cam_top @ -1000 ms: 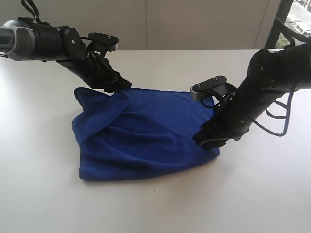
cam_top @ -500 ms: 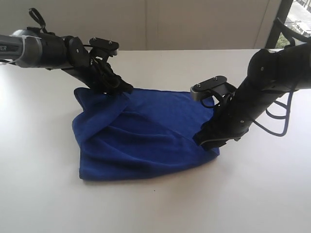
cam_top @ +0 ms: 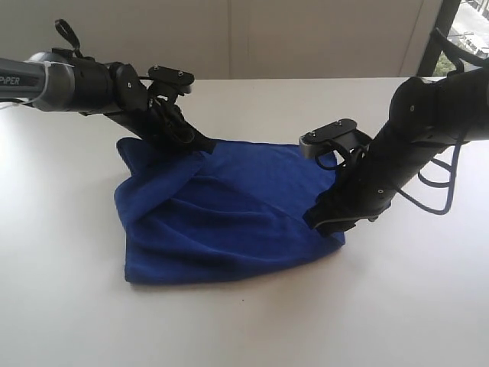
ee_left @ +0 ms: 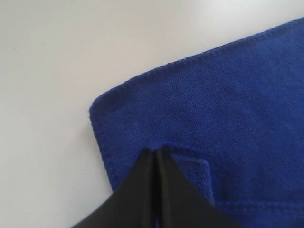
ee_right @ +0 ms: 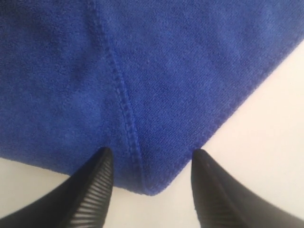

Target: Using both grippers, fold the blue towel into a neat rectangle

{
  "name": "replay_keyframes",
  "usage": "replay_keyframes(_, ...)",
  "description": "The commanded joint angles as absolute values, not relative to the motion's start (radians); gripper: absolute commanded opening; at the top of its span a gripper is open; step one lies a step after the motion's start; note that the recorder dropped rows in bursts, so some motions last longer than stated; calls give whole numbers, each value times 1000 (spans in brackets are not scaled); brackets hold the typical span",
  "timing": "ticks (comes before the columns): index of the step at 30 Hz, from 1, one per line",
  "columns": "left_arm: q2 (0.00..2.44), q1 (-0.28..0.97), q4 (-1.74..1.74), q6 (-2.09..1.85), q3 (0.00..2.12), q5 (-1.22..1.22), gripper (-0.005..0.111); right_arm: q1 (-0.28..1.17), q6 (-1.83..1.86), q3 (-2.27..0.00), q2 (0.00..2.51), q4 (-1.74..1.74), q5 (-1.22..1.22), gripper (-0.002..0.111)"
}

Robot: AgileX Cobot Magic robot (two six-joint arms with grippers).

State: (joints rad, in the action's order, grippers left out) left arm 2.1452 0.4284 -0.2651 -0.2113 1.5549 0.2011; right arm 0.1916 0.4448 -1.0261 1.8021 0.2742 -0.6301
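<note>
The blue towel (cam_top: 229, 218) lies rumpled on the white table, its far left corner lifted and turned over toward the middle. My left gripper (cam_top: 200, 144) is shut on that raised edge; in the left wrist view its black jaws (ee_left: 156, 153) meet on a pinch of the towel (ee_left: 228, 95), with another towel corner lying flat below. My right gripper (cam_top: 325, 223) sits low at the towel's near right corner. In the right wrist view it (ee_right: 152, 159) stands open, its ribbed fingers (ee_right: 97, 183) on either side of the towel corner (ee_right: 166, 71) with a stitched hem.
The white table (cam_top: 252, 329) stretches bare around the towel on all sides. A pale wall runs behind it, and a dark frame (cam_top: 439, 30) stands at the far right. Black cables (cam_top: 435, 187) loop off the right arm.
My left gripper has moved slightly right toward the middle, coming down and closing on the towel edge. The right arm and the near right corner have stayed put.
</note>
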Motion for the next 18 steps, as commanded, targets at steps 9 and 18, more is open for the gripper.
replay_keyframes(9, 1953, 431, -253, -210, 1560, 338, 0, 191, 440, -1026, 1797, 269, -623, 49)
replay_keyframes(18, 1729, 517, -254, -322, 1549, 810, 0, 191, 440, -1026, 1797, 269, -589, 49)
